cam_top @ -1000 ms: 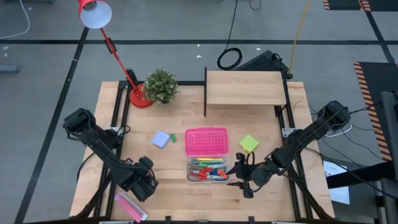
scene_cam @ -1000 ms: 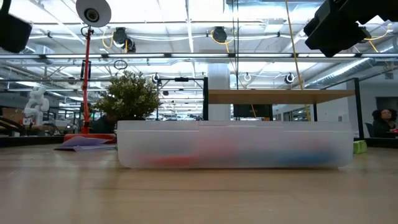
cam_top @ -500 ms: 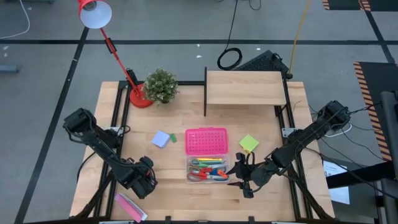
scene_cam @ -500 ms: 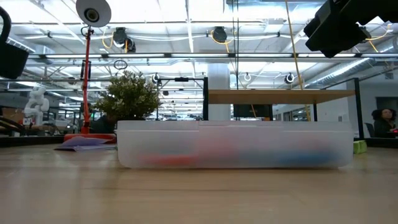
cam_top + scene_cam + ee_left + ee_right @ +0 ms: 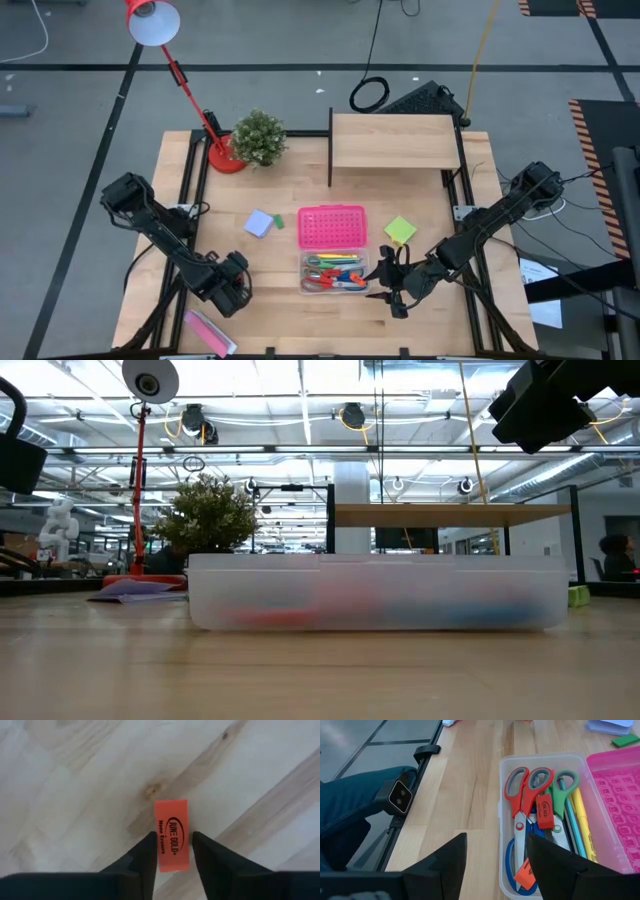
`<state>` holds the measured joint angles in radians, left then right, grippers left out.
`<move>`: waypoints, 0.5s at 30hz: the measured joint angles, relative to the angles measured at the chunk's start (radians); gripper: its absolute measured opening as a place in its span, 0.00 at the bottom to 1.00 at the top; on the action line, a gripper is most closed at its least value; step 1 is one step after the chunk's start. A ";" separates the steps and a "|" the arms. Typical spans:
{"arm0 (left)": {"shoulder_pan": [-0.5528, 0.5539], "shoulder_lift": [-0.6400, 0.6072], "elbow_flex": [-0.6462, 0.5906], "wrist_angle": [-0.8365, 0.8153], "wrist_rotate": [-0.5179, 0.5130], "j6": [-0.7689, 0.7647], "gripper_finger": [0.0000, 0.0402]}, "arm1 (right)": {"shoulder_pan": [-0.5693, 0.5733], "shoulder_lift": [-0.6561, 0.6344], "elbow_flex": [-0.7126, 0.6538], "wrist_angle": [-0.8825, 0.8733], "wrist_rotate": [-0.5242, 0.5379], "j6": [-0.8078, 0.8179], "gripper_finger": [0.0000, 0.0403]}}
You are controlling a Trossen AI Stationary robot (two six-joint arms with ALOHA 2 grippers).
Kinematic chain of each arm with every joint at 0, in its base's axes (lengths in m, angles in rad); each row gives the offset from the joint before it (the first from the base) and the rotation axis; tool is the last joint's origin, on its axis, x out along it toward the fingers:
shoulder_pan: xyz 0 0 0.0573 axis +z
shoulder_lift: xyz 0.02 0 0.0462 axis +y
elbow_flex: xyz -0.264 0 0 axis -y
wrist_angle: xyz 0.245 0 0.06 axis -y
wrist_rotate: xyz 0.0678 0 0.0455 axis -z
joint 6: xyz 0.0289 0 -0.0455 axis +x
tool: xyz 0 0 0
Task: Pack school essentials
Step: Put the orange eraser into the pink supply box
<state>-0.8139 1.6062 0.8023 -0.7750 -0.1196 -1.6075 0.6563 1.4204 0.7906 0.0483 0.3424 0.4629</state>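
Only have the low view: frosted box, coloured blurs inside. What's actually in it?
Observer: Red-handled scissors, green-handled scissors, pens and erasers fill the box.
Operator: Lid on?
Observer: Off. The pink lid lies flat on the table directly behind the box.
Operator: Left gripper?
Observer: The left gripper is off the box's front-left, with an orange eraser at its tip.

Overhead and table-level views sharing the clear box; wrist cameras close.
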 joint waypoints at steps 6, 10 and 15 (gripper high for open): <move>0.000 0.001 0.002 -0.001 -0.001 0.036 0.25 | 0.000 0.000 0.000 -0.001 -0.003 0.022 0.49; 0.009 0.002 0.018 -0.010 -0.012 0.103 0.24 | 0.000 0.000 0.000 -0.001 -0.004 0.023 0.49; 0.049 -0.030 0.051 -0.013 -0.038 0.186 0.24 | 0.000 0.000 0.000 -0.012 -0.004 0.051 0.49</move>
<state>-0.7644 1.5762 0.8534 -0.7876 -0.1580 -1.4214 0.6567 1.4204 0.7904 0.0366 0.3384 0.5136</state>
